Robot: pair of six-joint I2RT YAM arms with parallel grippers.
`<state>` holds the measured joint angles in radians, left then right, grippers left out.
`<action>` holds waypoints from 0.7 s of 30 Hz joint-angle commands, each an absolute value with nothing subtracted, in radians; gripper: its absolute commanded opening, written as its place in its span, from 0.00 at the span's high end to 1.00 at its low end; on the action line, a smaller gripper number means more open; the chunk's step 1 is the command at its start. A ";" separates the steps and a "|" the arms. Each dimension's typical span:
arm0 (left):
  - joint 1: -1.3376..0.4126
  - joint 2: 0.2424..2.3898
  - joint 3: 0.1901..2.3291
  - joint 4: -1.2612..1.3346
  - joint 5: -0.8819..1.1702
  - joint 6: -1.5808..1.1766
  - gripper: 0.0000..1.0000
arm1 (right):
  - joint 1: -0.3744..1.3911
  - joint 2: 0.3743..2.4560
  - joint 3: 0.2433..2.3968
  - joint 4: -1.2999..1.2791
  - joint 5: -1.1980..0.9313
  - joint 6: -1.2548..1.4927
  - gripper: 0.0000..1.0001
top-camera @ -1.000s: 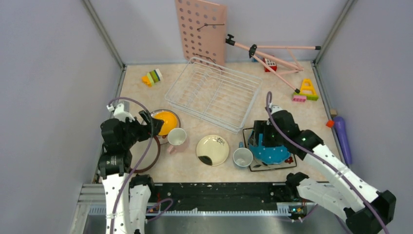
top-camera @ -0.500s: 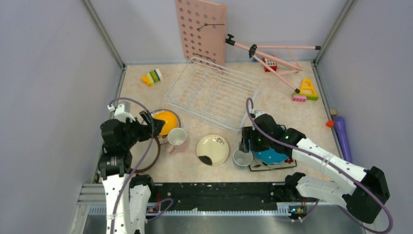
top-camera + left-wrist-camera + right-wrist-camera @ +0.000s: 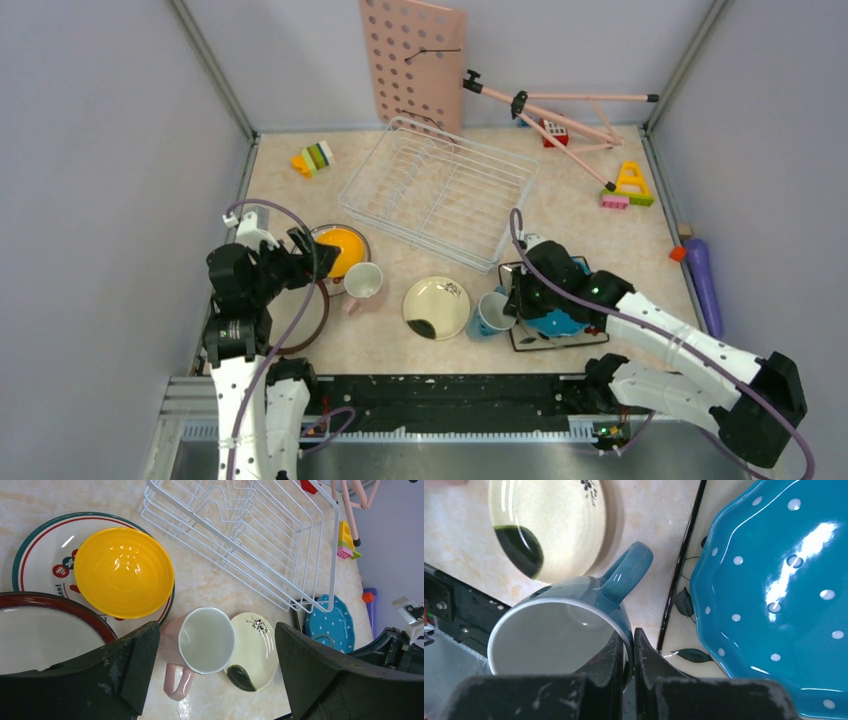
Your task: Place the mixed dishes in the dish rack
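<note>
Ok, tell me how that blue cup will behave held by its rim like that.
Likely slippery: the blue cup looks glazed and glossy, and the right gripper pinches only its thin rim. It may swing or tilt, since the body and handle sit to one side of the grip. It looks ceramic, so probably rigid but chippable if dropped.

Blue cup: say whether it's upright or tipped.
Tipped: the blue cup shows its side from above, and right gripper fingers pinch its rim.

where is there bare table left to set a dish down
Bare tabletop lies between the white wire dish rack and the yellow triangular toy block. The near row, orange-yellow bowl to teal polka-dot plate, is crowded.
</note>
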<state>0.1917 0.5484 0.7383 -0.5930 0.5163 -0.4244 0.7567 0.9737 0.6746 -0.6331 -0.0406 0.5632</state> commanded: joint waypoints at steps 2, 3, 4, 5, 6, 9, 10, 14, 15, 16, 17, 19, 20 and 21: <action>0.191 0.552 0.732 -0.538 0.541 -0.429 0.10 | 0.767 0.846 0.762 -0.557 -0.061 0.545 1.00; 0.191 0.551 0.731 -0.537 0.543 -0.429 0.10 | 0.767 0.829 0.764 -0.548 -0.065 0.545 1.00; 0.192 0.552 0.731 -0.536 0.545 -0.429 0.10 | 0.767 0.813 0.765 -0.539 -0.069 0.547 1.00; 0.191 0.554 0.732 -0.535 0.547 -0.429 0.10 | 0.767 0.796 0.765 -0.526 -0.077 0.551 1.00; 0.192 0.555 0.730 -0.534 0.549 -0.429 0.10 | 0.767 0.779 0.762 -0.510 -0.090 0.555 1.00; 0.192 0.555 0.731 -0.534 0.552 -0.429 0.10 | 0.767 0.738 0.752 -0.475 -0.114 0.562 1.00; 0.192 0.557 0.731 -0.534 0.552 -0.428 0.10 | 0.767 0.737 0.756 -0.483 -0.101 0.563 1.00; 0.192 0.557 0.730 -0.534 0.552 -0.430 0.10 | 0.766 0.782 0.784 -0.571 -0.010 0.556 1.00; 0.192 0.558 0.730 -0.534 0.552 -0.430 0.10 | 0.767 0.807 0.789 -0.595 0.022 0.554 1.00; 0.192 0.558 0.729 -0.534 0.552 -0.430 0.10 | 0.767 0.839 0.795 -0.616 0.046 0.555 1.00; 0.192 0.558 0.730 -0.534 0.552 -0.430 0.10 | 0.767 0.872 0.801 -0.631 0.060 0.552 1.00; 0.191 0.559 0.729 -0.534 0.552 -0.430 0.10 | 0.767 0.937 0.812 -0.636 0.052 0.548 1.00; 0.191 0.560 0.729 -0.534 0.552 -0.430 0.10 | 0.767 0.961 0.812 -0.627 0.038 0.547 1.00; 0.192 0.562 0.729 -0.534 0.551 -0.430 0.10 | 0.767 0.977 0.807 -0.608 0.022 0.544 1.00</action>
<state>0.1917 0.5549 0.7326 -0.5831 0.5350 -0.4248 0.7574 0.9150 0.7513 -0.6453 0.0223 0.5491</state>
